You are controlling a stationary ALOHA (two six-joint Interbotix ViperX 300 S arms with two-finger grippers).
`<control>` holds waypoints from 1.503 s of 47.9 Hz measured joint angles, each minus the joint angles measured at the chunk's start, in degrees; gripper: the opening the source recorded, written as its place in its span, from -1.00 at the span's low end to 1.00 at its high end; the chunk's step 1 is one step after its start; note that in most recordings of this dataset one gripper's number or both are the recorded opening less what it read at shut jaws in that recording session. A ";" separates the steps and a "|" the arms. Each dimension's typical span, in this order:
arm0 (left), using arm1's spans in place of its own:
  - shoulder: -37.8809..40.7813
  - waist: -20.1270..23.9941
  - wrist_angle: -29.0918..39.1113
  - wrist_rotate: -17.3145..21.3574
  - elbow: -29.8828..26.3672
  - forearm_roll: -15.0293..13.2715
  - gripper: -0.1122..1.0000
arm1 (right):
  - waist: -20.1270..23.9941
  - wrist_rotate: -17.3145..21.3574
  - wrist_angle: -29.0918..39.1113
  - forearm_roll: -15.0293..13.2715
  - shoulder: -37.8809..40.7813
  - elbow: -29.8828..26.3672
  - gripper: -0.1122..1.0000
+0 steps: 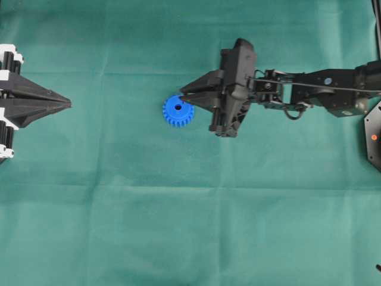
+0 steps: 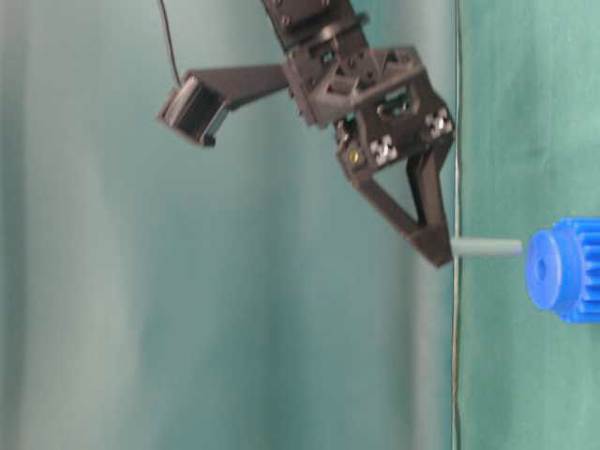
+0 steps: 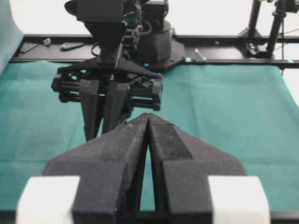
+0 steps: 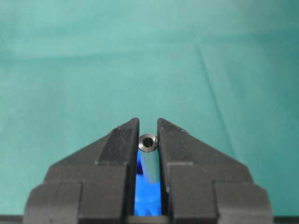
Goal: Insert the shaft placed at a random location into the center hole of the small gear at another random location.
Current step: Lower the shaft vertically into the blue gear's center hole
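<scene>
R gripper [image 4: 148,135] is pinching the shaft [image 4: 149,158] betw nearly shut jaws, hovering it just above the small gear [image 1: 178,111]. Pickup's done; lining up w/ center hole [image 1: 178,108] & insertion are left. L gripper [image 1: 66,104] is sitting closed, empty.

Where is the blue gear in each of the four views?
Overhead: small gear, just left of centre, at the right tool tip.
Table-level: right edge, beyond the shaft end.
Left wrist: not visible.
Right wrist: bottom centre, between the fingers.
Shared landmark: the right tool.
</scene>
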 measured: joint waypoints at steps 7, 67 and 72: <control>0.00 0.00 0.00 0.00 0.00 0.00 -0.80 | 0.53 0.00 1.23 -0.18 1.14 -2.20 -0.58; 0.00 0.00 0.00 0.00 0.00 0.00 -0.80 | 0.53 -0.09 1.76 -0.18 3.60 -3.08 -0.58; 0.00 0.00 0.00 0.00 0.00 0.00 -0.80 | 0.53 -0.09 1.76 -0.26 3.60 -3.25 -0.58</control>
